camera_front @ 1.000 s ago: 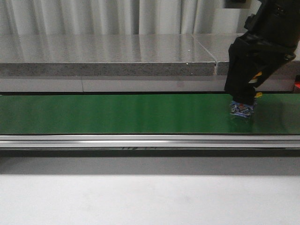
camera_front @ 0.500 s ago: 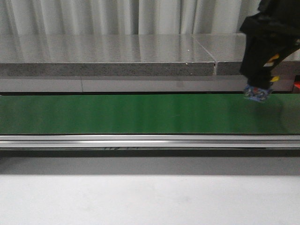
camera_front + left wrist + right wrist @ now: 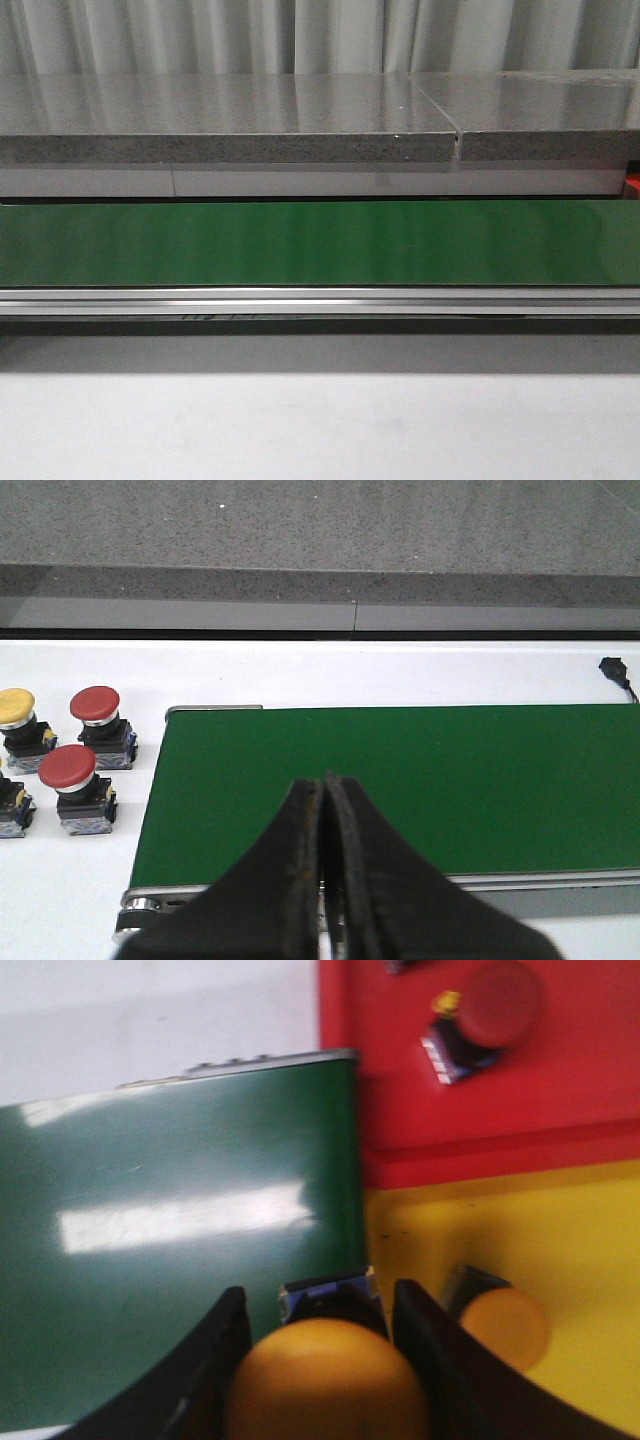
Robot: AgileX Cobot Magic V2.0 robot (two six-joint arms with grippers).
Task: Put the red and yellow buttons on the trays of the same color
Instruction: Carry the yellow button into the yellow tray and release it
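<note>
In the right wrist view my right gripper (image 3: pixel 322 1305) is shut on a yellow button (image 3: pixel 327 1380), held above the edge where the green belt (image 3: pixel 170 1260) meets the yellow tray (image 3: pixel 560 1230). Another yellow button (image 3: pixel 503 1325) lies on the yellow tray. A red button (image 3: pixel 487 1015) lies on the red tray (image 3: pixel 400 1090). In the left wrist view my left gripper (image 3: pixel 324 780) is shut and empty above the green belt (image 3: pixel 420 780). Two red buttons (image 3: pixel 96 708) (image 3: pixel 68 771) and two yellow buttons (image 3: pixel 14 708) stand on the white table to the side of the belt.
The front view shows the green belt (image 3: pixel 320 240), its metal rail (image 3: pixel 320 300), a grey stone ledge (image 3: pixel 230 115) behind and white table (image 3: pixel 320 420) in front; neither arm shows there. A small black connector (image 3: pixel 614 667) lies on the white table.
In the front view my right arm, holding a button over the belt's right end, rose and moved right, and has now left the view.
</note>
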